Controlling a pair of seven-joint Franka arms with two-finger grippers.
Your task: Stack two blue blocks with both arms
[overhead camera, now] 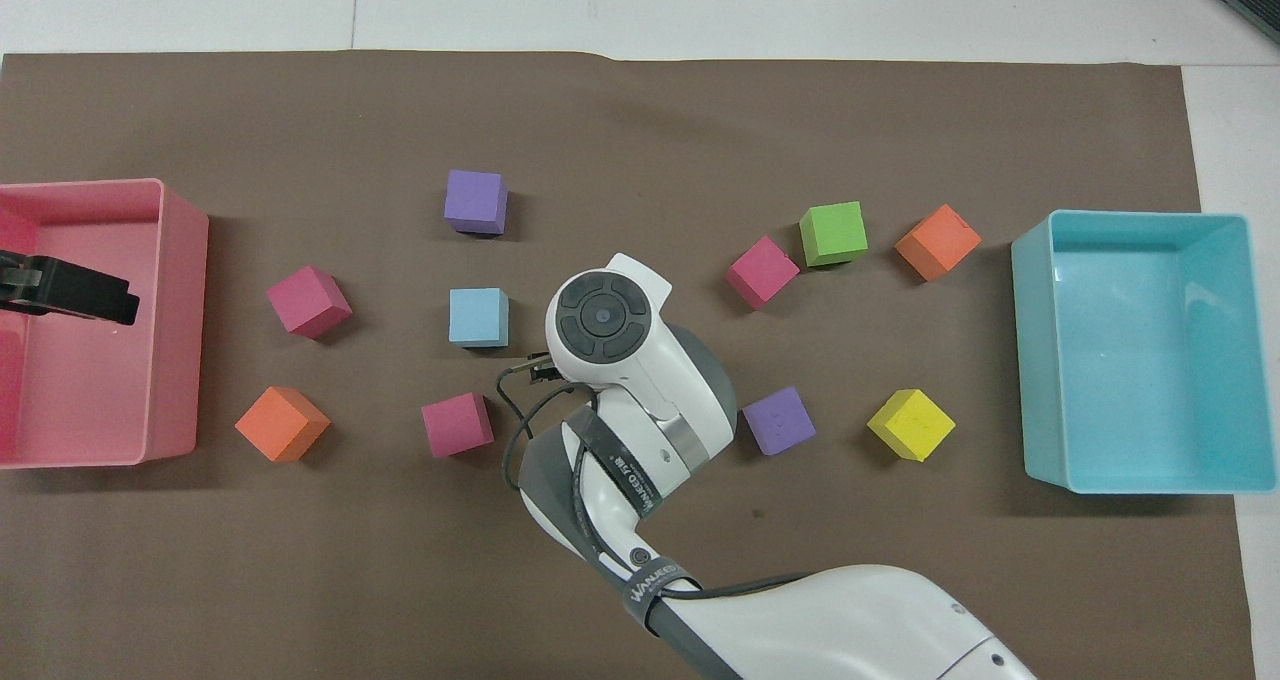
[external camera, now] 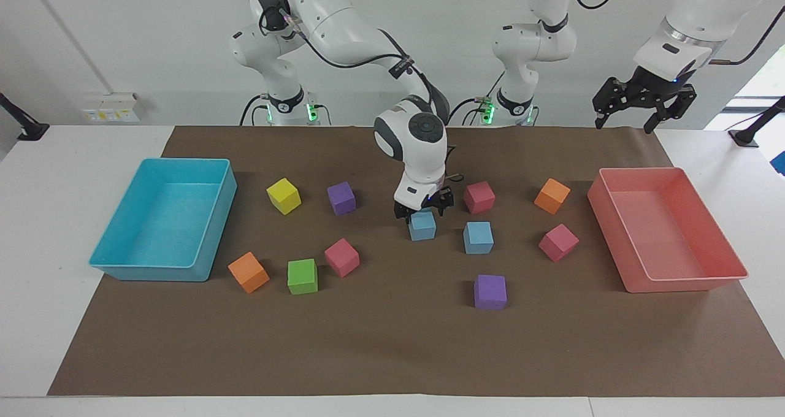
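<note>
One blue block (external camera: 422, 226) lies on the brown mat (external camera: 392, 343) mid-table. My right gripper (external camera: 424, 212) points straight down at it, fingers open and straddling its top. In the overhead view the right wrist (overhead camera: 600, 317) hides this block. The second blue block (external camera: 478, 237) lies on the mat beside the first, toward the left arm's end, and shows in the overhead view (overhead camera: 479, 317). My left gripper (external camera: 644, 101) hangs open and empty, high over the pink bin (external camera: 668, 230); it also shows in the overhead view (overhead camera: 70, 295).
A pink cube (external camera: 479, 197) and a purple cube (external camera: 341, 197) flank the right gripper. Another purple cube (external camera: 490, 291) lies farther from the robots. Several orange, pink, green and yellow cubes are scattered around. A turquoise bin (external camera: 165, 221) stands at the right arm's end.
</note>
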